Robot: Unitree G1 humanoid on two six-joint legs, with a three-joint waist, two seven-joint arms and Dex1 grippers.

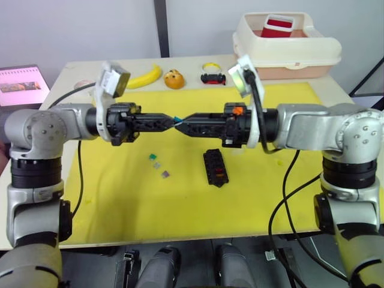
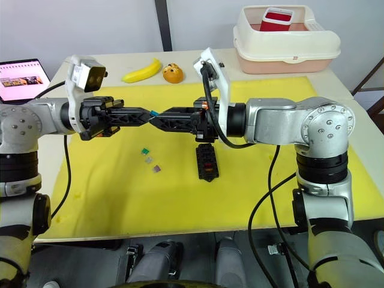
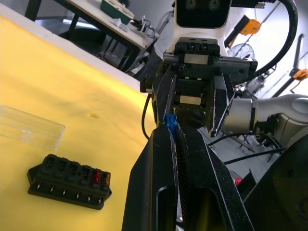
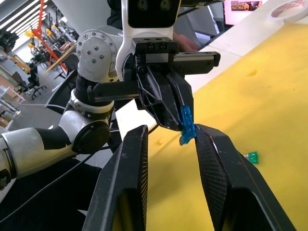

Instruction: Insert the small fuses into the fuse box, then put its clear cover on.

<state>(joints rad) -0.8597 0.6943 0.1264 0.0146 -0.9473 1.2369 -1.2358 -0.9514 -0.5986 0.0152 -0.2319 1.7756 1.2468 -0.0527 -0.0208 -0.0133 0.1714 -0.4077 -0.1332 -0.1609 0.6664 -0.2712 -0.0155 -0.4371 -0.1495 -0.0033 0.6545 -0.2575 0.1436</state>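
Yellow mat: fuse box, loose fuses; banana behind.

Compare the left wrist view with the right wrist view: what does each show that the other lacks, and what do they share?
Left wrist view alone: the black fuse box lying on the yellow mat, with a red fuse and an orange fuse already seated at one end, and the clear cover lying apart beside it.

Right wrist view alone: a loose teal fuse on the mat.

Both: the blue fuse pinched in the shut left gripper, with the open right gripper facing it, tips close around the fuse.
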